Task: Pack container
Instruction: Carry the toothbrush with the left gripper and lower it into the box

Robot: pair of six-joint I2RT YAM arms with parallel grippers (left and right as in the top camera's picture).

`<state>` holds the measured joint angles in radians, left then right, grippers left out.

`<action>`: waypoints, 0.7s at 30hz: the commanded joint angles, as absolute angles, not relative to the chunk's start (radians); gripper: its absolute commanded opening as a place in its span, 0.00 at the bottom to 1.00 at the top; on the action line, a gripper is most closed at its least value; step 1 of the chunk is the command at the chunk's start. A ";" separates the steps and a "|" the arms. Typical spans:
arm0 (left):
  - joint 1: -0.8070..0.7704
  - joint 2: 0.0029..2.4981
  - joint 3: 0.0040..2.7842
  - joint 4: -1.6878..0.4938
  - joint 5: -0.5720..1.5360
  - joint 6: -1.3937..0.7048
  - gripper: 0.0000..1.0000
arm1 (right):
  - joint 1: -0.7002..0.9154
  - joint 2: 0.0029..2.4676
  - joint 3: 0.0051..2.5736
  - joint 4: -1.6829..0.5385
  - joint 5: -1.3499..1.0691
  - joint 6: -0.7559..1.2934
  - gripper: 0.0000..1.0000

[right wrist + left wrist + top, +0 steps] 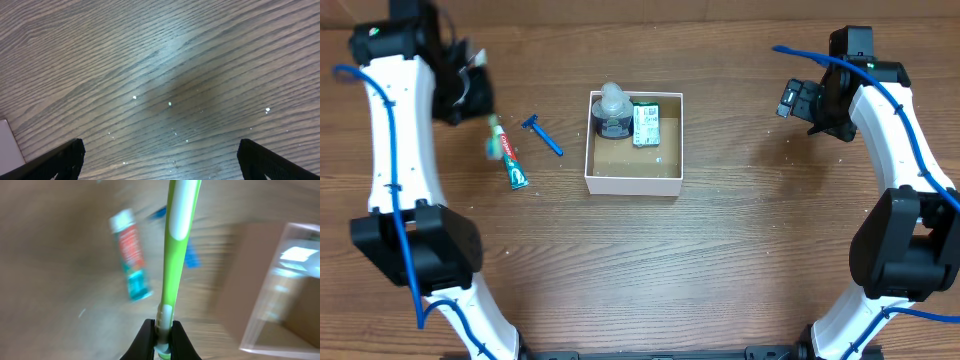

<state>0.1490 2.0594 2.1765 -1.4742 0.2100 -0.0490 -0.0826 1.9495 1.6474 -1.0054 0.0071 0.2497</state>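
Left gripper (162, 336), mine, far left of the wooden table (720, 260): fingers clenched on the base of a green-and-white toothbrush (175, 255), whose handle runs up toward my wrist camera; that view is smeared, so I list no finer detail. Toothpaste tube (512, 163), red, white and teal: lying flat on the table just right of that gripper, its long axis slanting from far to near. Razor (544, 136), blue: lying flat just right of the tube, apart from it, between tube and box. Container (632, 184), square, white walls, brown floor: resting on the table at centre, slightly toward the far side. Inside it, along the far wall: a round clear bottle (612, 112) with dark contents in the far-left corner, and a green-and-white packet (646, 125) just beside it on the right; the near half of the floor is bare. Right gripper (160, 150), mine, far right, well apart from the box: fingers spread wide and released, grasping nothing, above bare wood.
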 commanded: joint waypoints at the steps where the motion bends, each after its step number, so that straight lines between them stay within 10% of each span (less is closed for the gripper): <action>1: 0.011 2.046 2.278 -1.454 0.420 0.177 0.04 | -0.079 1.921 1.664 -1.000 0.013 0.246 1.00; 12: -0.451 2.048 2.273 -1.402 0.072 0.823 0.04 | -0.079 1.921 1.664 -1.000 0.013 0.246 1.00; 21: -0.530 2.048 2.045 -1.389 -0.025 1.018 0.04 | -0.079 1.921 1.664 -1.000 0.013 0.247 1.00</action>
<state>-0.5362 2.0594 2.1319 -1.3998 0.0154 0.9340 -0.0826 1.9495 1.6474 -1.0058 0.0074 0.2501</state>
